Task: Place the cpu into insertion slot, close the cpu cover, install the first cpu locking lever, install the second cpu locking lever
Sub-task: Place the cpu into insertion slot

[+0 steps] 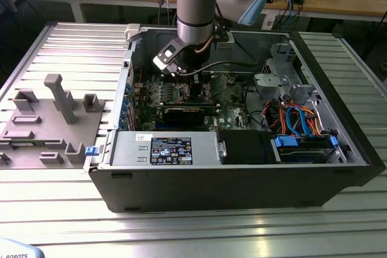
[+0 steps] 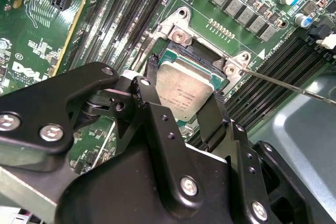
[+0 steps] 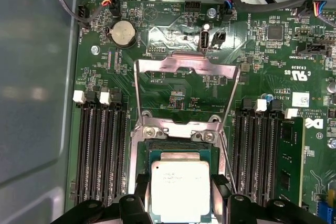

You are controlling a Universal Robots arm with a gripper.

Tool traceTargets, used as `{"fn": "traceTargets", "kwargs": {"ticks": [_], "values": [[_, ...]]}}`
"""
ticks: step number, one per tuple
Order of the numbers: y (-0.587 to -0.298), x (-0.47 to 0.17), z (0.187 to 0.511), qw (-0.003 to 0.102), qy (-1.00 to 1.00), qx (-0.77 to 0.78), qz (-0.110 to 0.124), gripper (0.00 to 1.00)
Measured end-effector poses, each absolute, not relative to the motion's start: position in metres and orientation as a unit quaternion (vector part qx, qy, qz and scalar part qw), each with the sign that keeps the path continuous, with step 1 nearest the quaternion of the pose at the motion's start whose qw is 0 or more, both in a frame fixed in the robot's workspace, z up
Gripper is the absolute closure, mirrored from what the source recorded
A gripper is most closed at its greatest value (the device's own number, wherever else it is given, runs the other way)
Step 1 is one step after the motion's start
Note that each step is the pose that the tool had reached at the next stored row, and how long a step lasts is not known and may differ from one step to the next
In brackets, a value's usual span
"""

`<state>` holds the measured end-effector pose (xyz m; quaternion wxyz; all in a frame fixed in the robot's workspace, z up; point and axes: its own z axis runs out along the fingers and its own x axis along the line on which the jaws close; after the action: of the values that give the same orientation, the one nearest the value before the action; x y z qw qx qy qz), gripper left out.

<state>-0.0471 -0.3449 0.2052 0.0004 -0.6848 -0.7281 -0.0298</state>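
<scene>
Gripping the small square silvery-grey cpu (image 2: 184, 93) by two opposite edges, the black two-fingered tool (image 2: 185, 81) holds it directly over the dark square insertion slot (image 3: 178, 148) on the green motherboard (image 3: 173, 35). Whether the chip is seated cannot be told. The thin silvery cpu cover (image 3: 185, 62) lies flipped open just beyond the slot.

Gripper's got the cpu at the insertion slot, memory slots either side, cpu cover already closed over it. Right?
Not quite. The cpu cover is open, swung back off the insertion slot, as the first wrist view shows. The rest holds: the gripper grips the cpu at the slot, with memory slots either side.
</scene>
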Motion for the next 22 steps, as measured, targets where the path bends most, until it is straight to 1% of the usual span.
{"fn": "traceTargets", "kwargs": {"ticks": [22], "values": [[-0.3449, -0.0471, 0.1993, 0.000, -0.728, -0.685, -0.030, 0.46]]}}
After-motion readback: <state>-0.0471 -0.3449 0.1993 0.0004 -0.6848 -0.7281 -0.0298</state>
